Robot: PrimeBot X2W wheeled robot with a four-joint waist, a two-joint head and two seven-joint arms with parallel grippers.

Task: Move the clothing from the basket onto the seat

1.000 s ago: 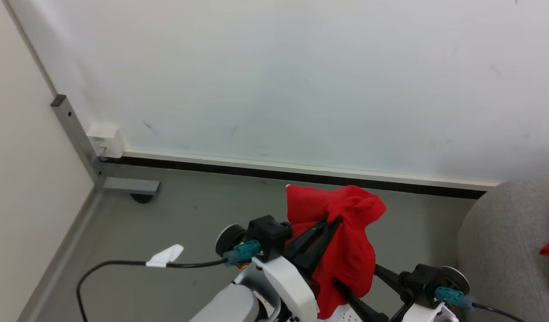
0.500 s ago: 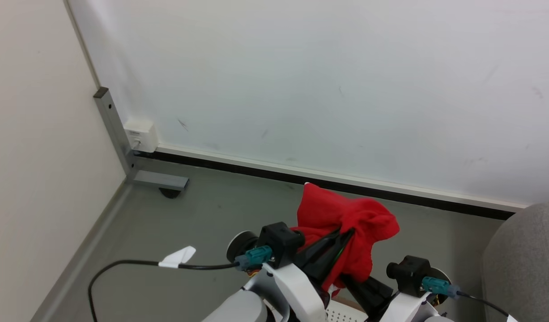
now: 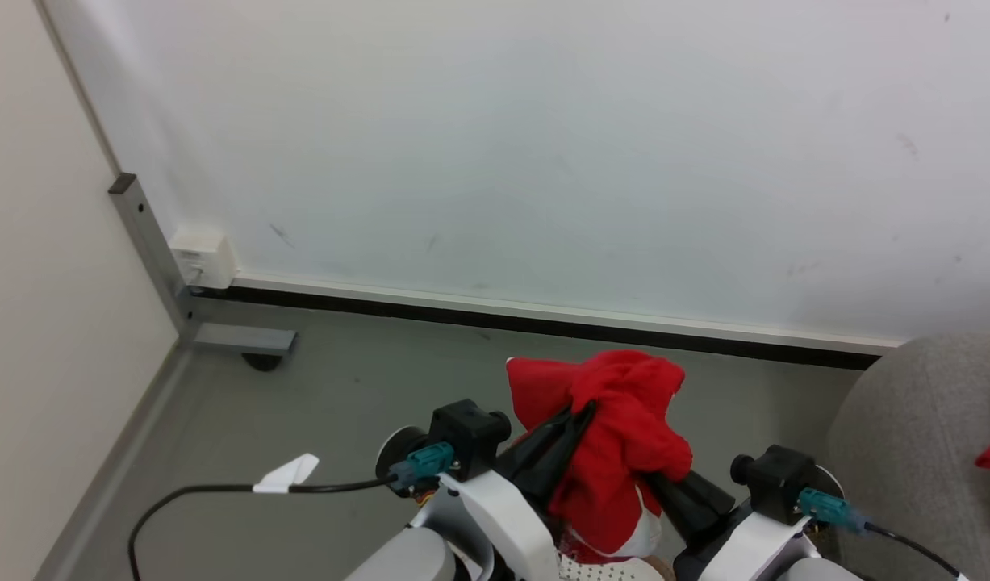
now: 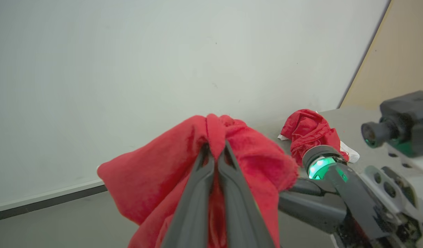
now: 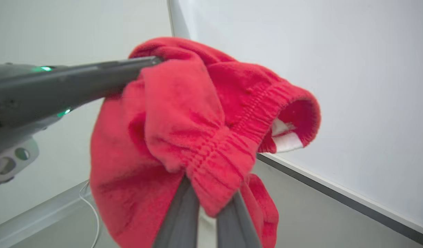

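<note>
Right end effector (image 5: pixel 210 205) has closed, clamping the red garment (image 3: pixel 624 452) by its waistband. Left end effector (image 4: pixel 215 146) pinches its top; seat (image 3: pixel 906 420) at three o'clock.

This looks like a bare test room or lab corner rather than a lived-in home. A plain, lightly scuffed white wall panel (image 3: pixel 543 145) takes up the upper frame, with a black skirting strip (image 3: pixel 543 319) at its foot and a smooth grey floor (image 3: pixel 341 395) below. At the left, a beige partition (image 3: pixel 35 282) joins it at a grey metal post (image 3: pixel 146 234) standing on a dark caster (image 3: pixel 262 361), beside a white box (image 3: pixel 204 258). A light grey upholstered seat (image 3: pixel 906 428) at the lower right adds a homely touch.
</note>
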